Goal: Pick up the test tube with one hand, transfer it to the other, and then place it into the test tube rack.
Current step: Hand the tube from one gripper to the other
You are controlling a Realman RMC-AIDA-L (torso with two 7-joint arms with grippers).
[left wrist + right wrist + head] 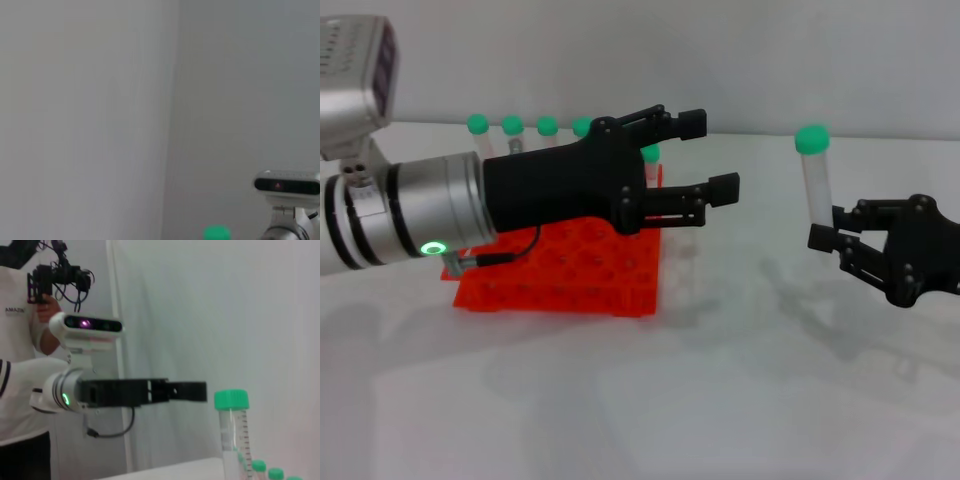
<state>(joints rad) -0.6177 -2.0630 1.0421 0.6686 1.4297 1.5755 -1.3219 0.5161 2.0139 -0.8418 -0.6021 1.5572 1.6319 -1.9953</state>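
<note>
My right gripper (827,238) is shut on the test tube (816,190), a clear tube with a green cap, and holds it upright above the table at the right. The tube also shows in the right wrist view (233,432), and its cap shows in the left wrist view (216,233). My left gripper (712,155), with a silver wrist and a green light, is open and empty. It hovers over the orange-red test tube rack (570,275), with its fingers pointing at the tube and a clear gap between. It also shows in the right wrist view (197,391).
Several green-capped tubes (547,127) stand along the rack's far side, and one (650,154) stands behind the left fingers. A white wall is behind the table. A person (22,340) holding a black jointed device with cables stands beyond the left arm.
</note>
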